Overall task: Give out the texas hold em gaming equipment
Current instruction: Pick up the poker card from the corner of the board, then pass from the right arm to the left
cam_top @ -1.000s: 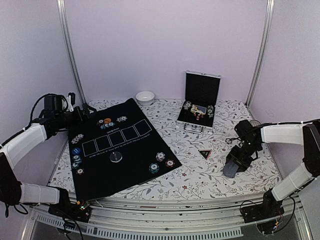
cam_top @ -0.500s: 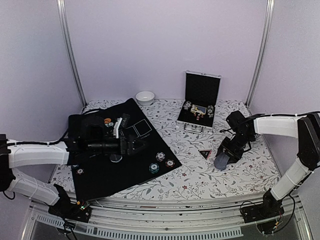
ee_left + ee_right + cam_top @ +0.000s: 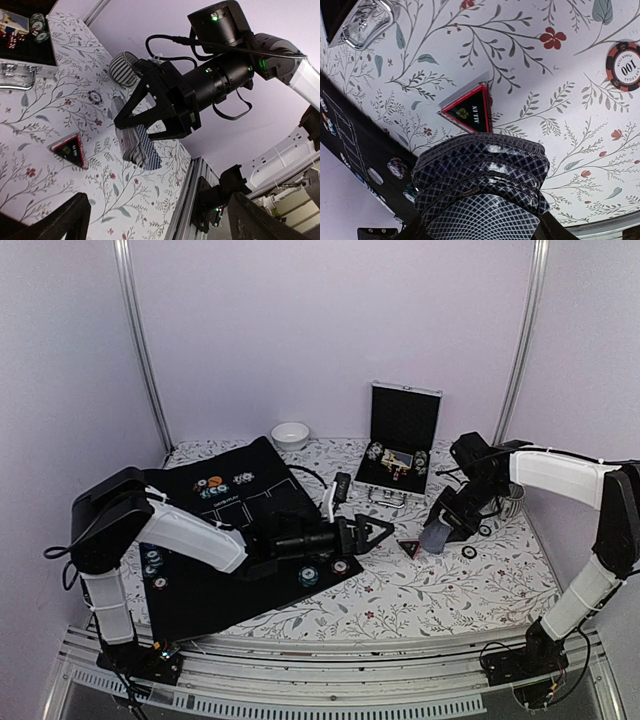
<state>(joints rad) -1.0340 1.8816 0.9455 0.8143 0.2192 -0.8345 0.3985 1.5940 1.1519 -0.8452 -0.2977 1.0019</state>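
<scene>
My right gripper (image 3: 441,537) is shut on a stack of playing cards (image 3: 481,186) with blue-grey patterned backs, held just above the floral table to the right of the black-red triangular marker (image 3: 408,545). My left arm reaches across the black mat (image 3: 190,592), and its gripper (image 3: 380,532) is open and empty just left of that marker (image 3: 69,150). In the left wrist view the cards (image 3: 140,148) hang from the right gripper's fingers. Poker chips (image 3: 309,576) lie on the mat, with more (image 3: 151,564) at its left edge. One chip (image 3: 623,65) lies on the floral cloth.
An open silver-edged black case (image 3: 400,445) with chips inside stands behind the marker. A small white bowl (image 3: 290,434) is at the back. Another loose chip (image 3: 469,552) lies right of the cards. A striped cup (image 3: 122,68) stands near the right arm.
The left arm swung from the far left across the mat to the marker. The right gripper carried the cards up and left toward the marker.
</scene>
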